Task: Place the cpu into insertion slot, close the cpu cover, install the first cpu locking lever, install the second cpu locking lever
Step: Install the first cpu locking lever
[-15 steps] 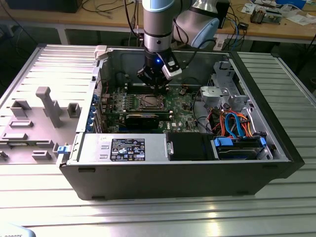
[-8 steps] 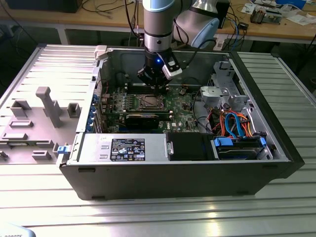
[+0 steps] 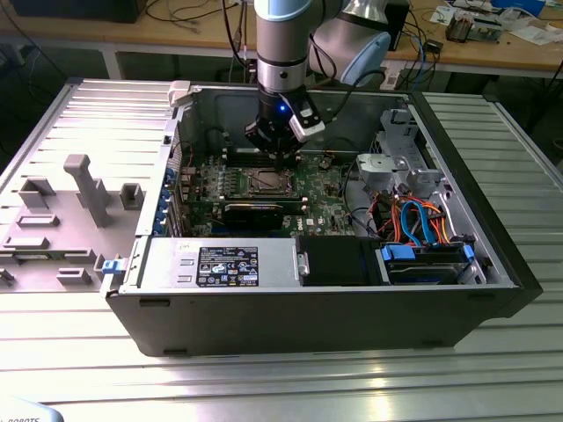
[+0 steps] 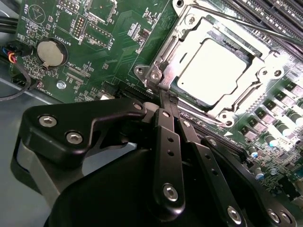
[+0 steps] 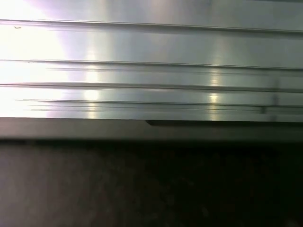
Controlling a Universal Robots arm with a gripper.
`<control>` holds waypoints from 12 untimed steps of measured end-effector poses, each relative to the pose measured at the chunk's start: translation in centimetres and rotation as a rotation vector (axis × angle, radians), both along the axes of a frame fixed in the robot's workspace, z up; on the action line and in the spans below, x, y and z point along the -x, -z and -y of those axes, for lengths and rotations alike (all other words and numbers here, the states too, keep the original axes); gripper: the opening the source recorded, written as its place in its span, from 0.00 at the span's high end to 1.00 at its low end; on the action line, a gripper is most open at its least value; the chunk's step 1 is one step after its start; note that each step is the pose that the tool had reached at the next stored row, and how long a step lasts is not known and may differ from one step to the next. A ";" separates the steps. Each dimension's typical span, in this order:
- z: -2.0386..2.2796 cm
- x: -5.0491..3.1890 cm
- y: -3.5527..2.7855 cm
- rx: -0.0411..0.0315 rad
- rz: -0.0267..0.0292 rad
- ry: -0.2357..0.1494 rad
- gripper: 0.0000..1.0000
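In an open computer case (image 3: 493, 237) lies the green board (image 3: 325, 189) with the insertion slot (image 3: 264, 182) in its middle. The cpu (image 4: 213, 68), a bright silver square, sits in the insertion slot (image 4: 222, 113). The cpu cover (image 4: 187, 38) lies flat around it, its window framing the chip. A thin lever rod (image 4: 246, 23) runs along the socket's far side. My gripper (image 3: 280, 161) hangs just over the socket's edge. In the second wrist view my gripper (image 4: 163, 97) is shut, its black fingers (image 4: 168, 142) meeting at the socket's corner; what they touch there is hidden.
A long black card (image 3: 253, 211) lies in front of the socket, and a power supply (image 3: 220, 264) runs along the case's front wall. Drive cage (image 3: 400, 167) and blue and orange cables (image 3: 413, 220) fill the exterior view's right. The case stands on a ribbed metal table (image 5: 151, 71).
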State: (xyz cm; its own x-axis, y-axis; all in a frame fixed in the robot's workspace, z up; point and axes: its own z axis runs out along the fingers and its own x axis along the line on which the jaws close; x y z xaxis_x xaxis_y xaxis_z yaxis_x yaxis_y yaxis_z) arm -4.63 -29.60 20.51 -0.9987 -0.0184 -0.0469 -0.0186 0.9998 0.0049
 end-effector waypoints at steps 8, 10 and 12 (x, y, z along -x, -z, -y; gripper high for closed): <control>0.00 -0.02 0.19 0.0088 0.0001 0.000 0.89; 0.00 -0.03 0.32 0.0100 -0.0001 0.000 0.89; 0.01 -0.02 0.35 0.0102 -0.0001 0.000 0.89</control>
State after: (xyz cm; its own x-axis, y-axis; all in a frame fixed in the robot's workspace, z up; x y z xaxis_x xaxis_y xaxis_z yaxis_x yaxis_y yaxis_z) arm -4.61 -29.60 20.16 -0.9987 -0.0189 -0.0466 -0.0187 0.9998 -0.0054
